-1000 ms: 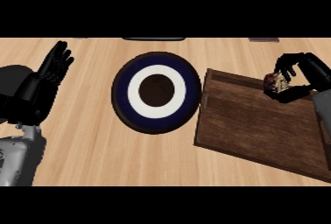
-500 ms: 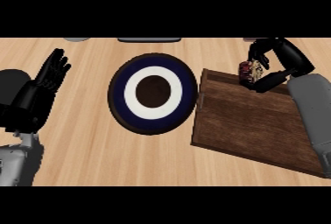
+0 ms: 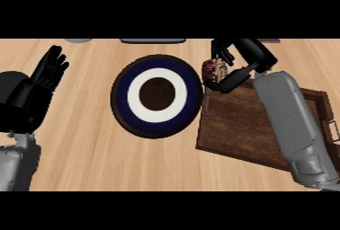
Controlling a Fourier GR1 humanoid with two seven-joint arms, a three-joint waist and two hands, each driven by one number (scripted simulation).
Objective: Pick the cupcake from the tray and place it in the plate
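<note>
right hand [image 3: 242,60] curls its fingers round the small brown cupcake [image 3: 214,72], held over the dark wooden tray's [image 3: 246,130] left edge, just beside the round navy-and-white plate [image 3: 157,95]. left hand [image 3: 46,74] is held open, fingers straight, above the pale wooden tabletop [image 3: 93,157].

No readable text or labels appear anywhere.
</note>
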